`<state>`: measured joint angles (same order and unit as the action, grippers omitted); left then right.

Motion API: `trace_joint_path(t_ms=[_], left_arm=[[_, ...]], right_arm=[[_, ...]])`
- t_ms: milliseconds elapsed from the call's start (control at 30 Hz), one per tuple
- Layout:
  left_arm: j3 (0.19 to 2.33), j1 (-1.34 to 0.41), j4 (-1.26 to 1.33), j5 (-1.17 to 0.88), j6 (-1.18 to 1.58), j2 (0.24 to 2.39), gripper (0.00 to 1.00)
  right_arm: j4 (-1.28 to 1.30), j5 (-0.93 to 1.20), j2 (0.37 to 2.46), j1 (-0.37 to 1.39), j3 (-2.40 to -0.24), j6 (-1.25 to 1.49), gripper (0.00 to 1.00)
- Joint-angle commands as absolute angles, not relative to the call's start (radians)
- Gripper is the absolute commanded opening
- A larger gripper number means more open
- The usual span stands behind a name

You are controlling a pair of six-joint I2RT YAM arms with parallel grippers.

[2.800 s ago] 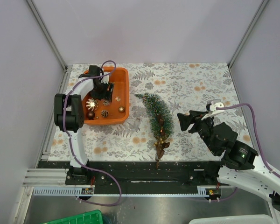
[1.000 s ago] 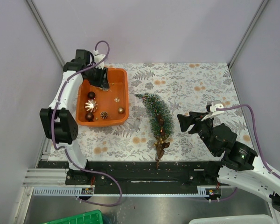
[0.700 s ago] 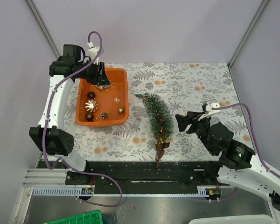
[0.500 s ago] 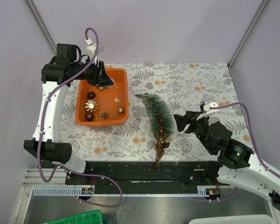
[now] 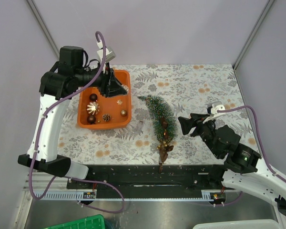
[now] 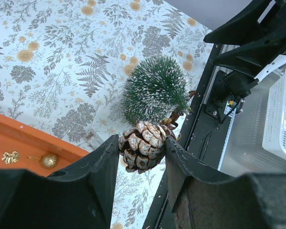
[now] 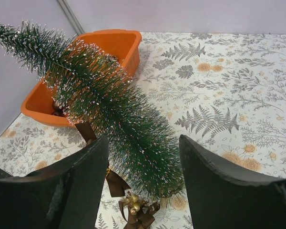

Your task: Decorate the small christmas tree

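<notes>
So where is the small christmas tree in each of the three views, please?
Top external: the small christmas tree lies mid-table, its tip toward the far left.
Left wrist: centre, seen end-on, just above the pine cone.
Right wrist: a diagonal from upper left to bottom centre.
Shared landmark: the orange tray, left of the tree, bottom left, upper left behind the tree.

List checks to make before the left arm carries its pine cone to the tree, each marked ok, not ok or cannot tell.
1. Hold on pine cone in left gripper: ok.
2. Clearance of left gripper above orange tray: ok.
3. Upright small christmas tree: not ok, lies on its side.
4. Open right gripper: ok.
5. Tree steadied by right gripper: not ok, only beside it.
</notes>
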<state>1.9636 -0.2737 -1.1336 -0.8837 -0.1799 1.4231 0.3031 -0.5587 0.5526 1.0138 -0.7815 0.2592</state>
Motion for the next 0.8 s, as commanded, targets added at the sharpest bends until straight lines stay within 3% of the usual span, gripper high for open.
trace_joint_path(t_ms=[0,767], left_arm=[[1.985,-0.299,-1.120,-0.893,-0.236,1.405,0.03],[1.916,-0.333,-0.963,-1.008,-0.238,1.330,0.02]], right_arm=[[0.267,-0.555,0.541,1.009,-0.802,0.267,0.68],[0.267,-0.560,0.551,1.009,-0.802,0.275,0.67]])
